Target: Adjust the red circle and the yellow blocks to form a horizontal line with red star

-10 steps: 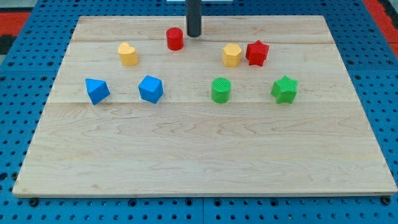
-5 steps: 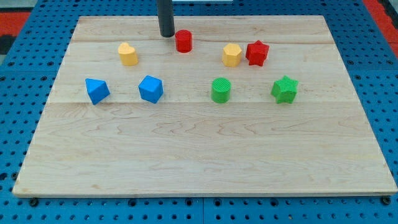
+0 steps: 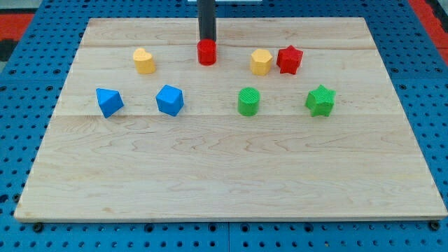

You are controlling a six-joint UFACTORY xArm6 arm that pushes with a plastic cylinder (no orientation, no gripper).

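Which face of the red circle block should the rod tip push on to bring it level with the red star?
Push its top-side face, downward in view. My tip already sits right behind the red circle block, which lies slightly higher than the red star block; its round wall needs a centred push.

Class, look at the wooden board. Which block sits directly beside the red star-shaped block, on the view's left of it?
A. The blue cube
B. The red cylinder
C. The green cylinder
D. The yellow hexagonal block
D. The yellow hexagonal block sits right against the view's left side of the red star-shaped block, while the red cylinder stands farther to the view's left, just below my tip.
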